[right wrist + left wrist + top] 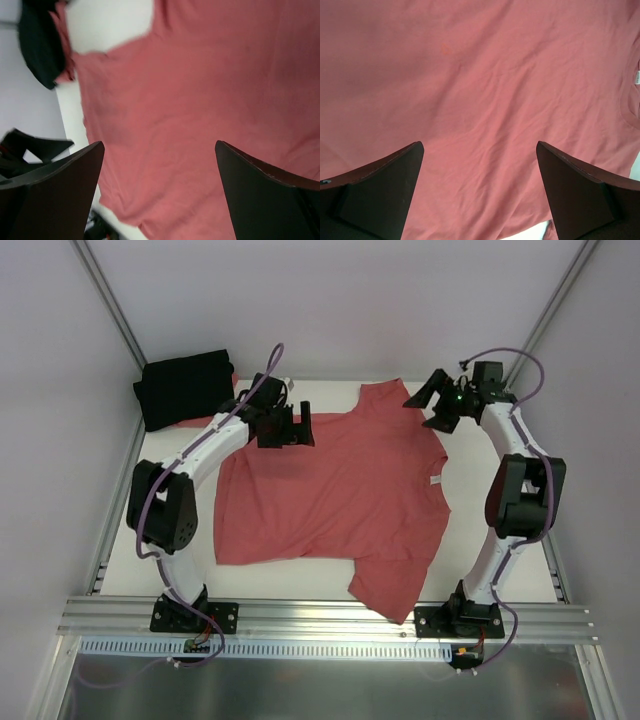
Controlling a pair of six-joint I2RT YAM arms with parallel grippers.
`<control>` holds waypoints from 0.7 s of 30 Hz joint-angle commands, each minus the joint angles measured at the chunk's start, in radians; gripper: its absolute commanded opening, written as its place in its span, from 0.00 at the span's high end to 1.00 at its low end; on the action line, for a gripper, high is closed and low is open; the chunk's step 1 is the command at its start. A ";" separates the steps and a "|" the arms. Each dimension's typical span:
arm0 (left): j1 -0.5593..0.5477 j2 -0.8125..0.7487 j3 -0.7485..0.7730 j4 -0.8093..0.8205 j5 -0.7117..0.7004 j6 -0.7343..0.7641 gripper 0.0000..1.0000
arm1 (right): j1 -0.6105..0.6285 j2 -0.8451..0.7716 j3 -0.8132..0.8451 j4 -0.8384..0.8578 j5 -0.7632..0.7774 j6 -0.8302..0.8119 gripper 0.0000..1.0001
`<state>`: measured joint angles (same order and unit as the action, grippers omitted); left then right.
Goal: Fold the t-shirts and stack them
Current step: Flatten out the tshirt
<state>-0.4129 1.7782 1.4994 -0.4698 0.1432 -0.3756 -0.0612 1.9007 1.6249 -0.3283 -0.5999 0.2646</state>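
Above red t-shirt (330,490): left tool (288,433), right tool (428,408) wide open, empty.

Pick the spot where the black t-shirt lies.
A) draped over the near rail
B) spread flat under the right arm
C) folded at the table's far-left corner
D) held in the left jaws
C: the folded black cotton t-shirt sits in a bundle at the far-left corner of the white table.
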 commanded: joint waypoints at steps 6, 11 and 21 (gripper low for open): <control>0.008 0.173 0.104 0.053 0.033 -0.052 0.01 | 0.032 0.144 -0.034 -0.250 -0.074 -0.091 0.00; 0.008 0.196 0.073 0.051 -0.030 -0.042 0.01 | 0.054 0.195 -0.013 -0.248 -0.086 -0.087 0.01; 0.010 0.277 0.062 0.027 -0.040 -0.085 0.01 | 0.038 0.258 0.050 -0.325 0.001 -0.146 0.01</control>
<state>-0.4107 2.0327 1.5620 -0.4286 0.1204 -0.4313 -0.0113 2.1658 1.6356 -0.5949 -0.6361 0.1604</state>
